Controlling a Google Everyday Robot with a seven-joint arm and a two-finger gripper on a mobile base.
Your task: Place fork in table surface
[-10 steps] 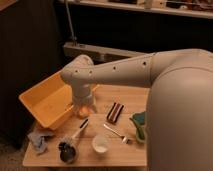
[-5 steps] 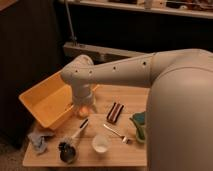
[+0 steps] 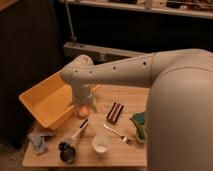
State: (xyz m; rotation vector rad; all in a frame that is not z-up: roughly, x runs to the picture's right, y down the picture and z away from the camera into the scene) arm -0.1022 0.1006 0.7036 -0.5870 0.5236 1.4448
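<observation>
The bin (image 3: pixel 42 102) tilts at the left edge of the table (image 3: pixel 120 156). My gripper (image 3: pixel 84 108) hangs just right of the bin, jaws wide, holding nothing. The fork (image 3: pixel 116 132) lies flat on bare wood, just right of 1 cup (image 3: pixel 100 144), with free planks toward the front edge.

Left of center in the frame, the gripper (image 3: pixel 84 107) hangs pointing down with its fingers apart over the table surface (image 3: pixel 120 155), just beside the yellow bin (image 3: pixel 42 102), while the fork (image 3: pixel 117 133) lies flat to its lower right, between a white cup (image 3: pixel 100 144) and a green item (image 3: pixel 139 125).
</observation>
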